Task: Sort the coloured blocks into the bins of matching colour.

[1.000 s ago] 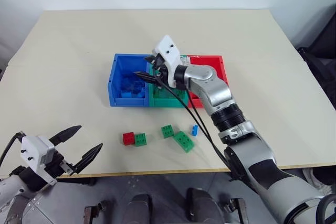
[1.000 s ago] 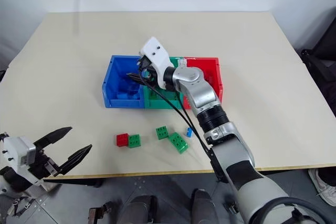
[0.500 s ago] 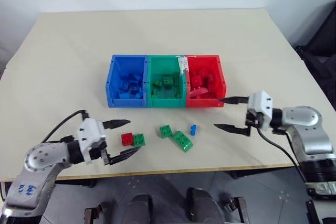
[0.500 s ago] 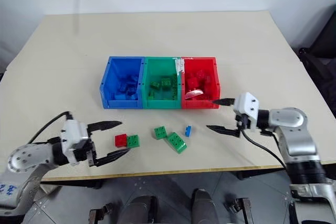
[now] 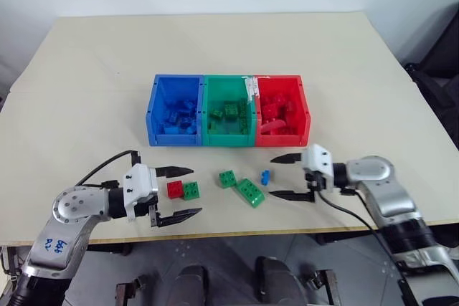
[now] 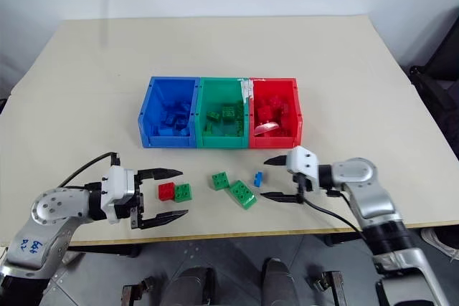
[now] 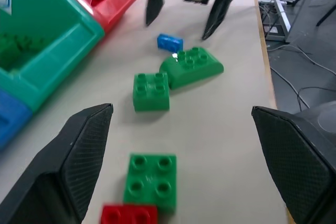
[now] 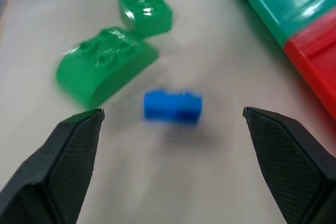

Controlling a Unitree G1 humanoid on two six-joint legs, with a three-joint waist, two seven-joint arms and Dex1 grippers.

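Table: small blue brick lies lengthwise toward the bins.

The beige desk is carrying three joined bins, with loose red, green and blue blocks sitting just in front.

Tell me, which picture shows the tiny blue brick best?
The right wrist view: the tiny blue brick lies close up between the open right gripper's fingers. In the left wrist view it lies farther off. In the eye views it is a small speck beside the green bricks.
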